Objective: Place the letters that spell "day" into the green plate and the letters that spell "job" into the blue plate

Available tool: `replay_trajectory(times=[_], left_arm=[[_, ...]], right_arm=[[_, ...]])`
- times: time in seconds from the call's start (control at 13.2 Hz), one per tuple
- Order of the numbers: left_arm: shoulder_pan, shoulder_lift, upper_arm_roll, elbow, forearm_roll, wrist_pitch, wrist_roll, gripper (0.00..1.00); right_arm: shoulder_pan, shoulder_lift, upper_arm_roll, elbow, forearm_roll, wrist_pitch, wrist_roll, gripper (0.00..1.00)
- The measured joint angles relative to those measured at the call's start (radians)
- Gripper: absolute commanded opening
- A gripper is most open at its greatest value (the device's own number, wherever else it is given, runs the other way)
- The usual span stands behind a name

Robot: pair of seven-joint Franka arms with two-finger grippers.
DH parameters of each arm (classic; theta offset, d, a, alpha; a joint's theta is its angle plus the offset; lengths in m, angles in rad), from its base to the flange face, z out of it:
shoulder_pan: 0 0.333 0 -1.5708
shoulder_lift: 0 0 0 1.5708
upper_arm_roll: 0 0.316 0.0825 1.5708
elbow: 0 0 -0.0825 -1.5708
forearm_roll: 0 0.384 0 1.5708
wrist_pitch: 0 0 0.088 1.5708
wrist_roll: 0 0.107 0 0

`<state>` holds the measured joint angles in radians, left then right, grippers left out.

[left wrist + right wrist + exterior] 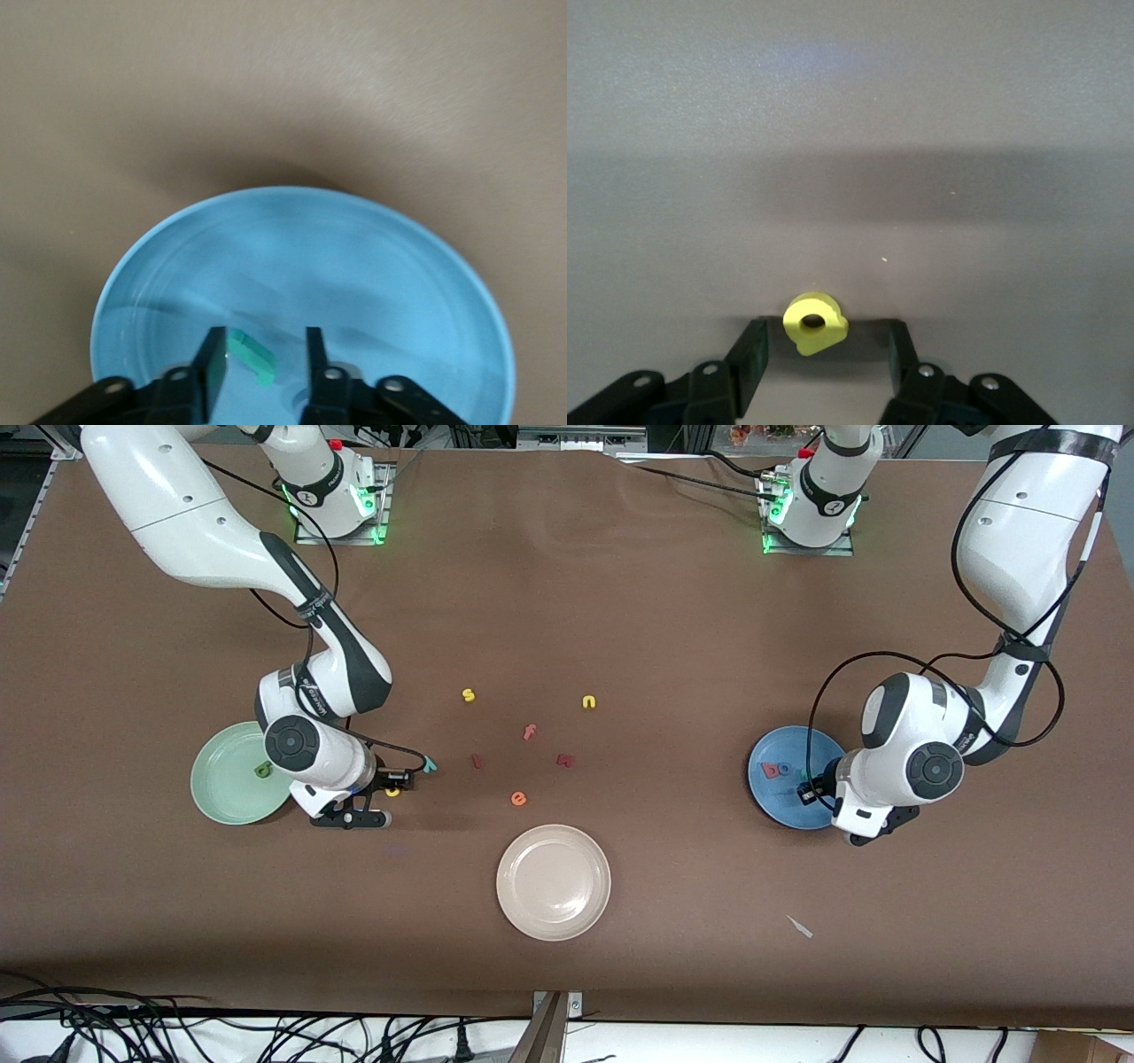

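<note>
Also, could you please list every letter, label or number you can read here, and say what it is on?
"s": the yellow curly letter, a foam piece.
"n": the yellow arched letter, a foam piece.
"f": the salmon letter.
"e": the orange letter.
"b": the red letter, lying in the blue plate.
Everything else: too small to read.

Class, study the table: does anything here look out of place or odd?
A thin pale scrap lies on the brown table, nearer the camera than the blue plate. It is neither a letter nor a plate, so it looks like stray litter.
</note>
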<state>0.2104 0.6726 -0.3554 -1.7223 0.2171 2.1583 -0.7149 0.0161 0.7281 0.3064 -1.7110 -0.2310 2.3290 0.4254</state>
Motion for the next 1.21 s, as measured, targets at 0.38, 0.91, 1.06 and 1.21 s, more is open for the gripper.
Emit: replay_trajectory(times=[0.38, 0.91, 1.06, 1.21], left_arm=[[-0.02, -0.109, -0.077, 0.035, 0.001, -0.066, 0.006, 1.0], [-0.031, -0.242, -0.129, 0.254, -0.017, -0.464, 0.245, 1.0], [-0.031, -0.279, -0.119, 0.28, -0.061, -0.489, 0.377, 1.0], [-0.079, -0.348, -0.038, 0.277, -0.099, -0.502, 0.468, 1.0]], right_arm=[[0.0, 0.002, 0.0, 0.0, -0.001, 0.014, -0.002, 0.54], [0.0, 0.002, 0.0, 0.001, -0.006, 0.015, -0.007, 0.5], [0.0, 0.002, 0.0, 0.001, -0.006, 0.015, -0.007, 0.49], [0.0, 0.003, 0.0, 0.002, -0.006, 0.018, -0.007, 0.49]])
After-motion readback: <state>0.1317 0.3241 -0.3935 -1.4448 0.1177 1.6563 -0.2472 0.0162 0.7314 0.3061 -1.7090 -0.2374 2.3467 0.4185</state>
